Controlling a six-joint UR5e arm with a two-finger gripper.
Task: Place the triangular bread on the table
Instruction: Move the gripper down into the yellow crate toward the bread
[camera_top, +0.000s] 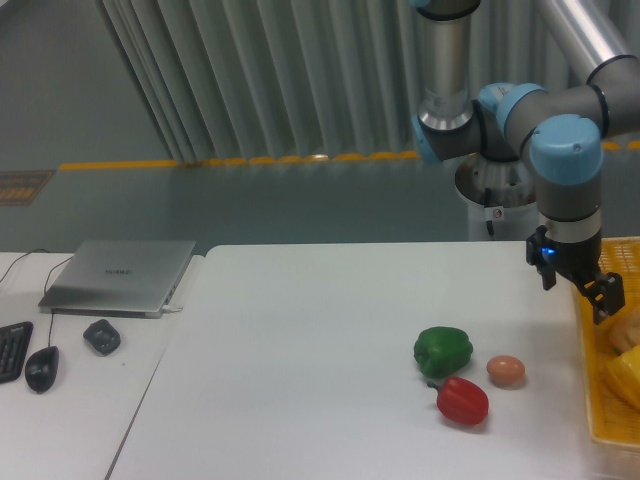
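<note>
Camera view, gripper (580, 285) above yellow basket (600, 400) — jaws apart, white table (300, 380)

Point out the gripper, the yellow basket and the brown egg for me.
gripper (583, 290): fixed camera, between its black fingertips.
yellow basket (597, 410): fixed camera, left rim wall.
brown egg (506, 371): fixed camera, middle of its shell.

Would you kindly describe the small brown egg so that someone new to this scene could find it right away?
Start at the large white table and look toward its right side, short of the yellow basket at the edge. Three small items cluster there: a green pepper, a red pepper and the egg. The egg is the rightmost and smallest, a smooth brownish oval.
</note>
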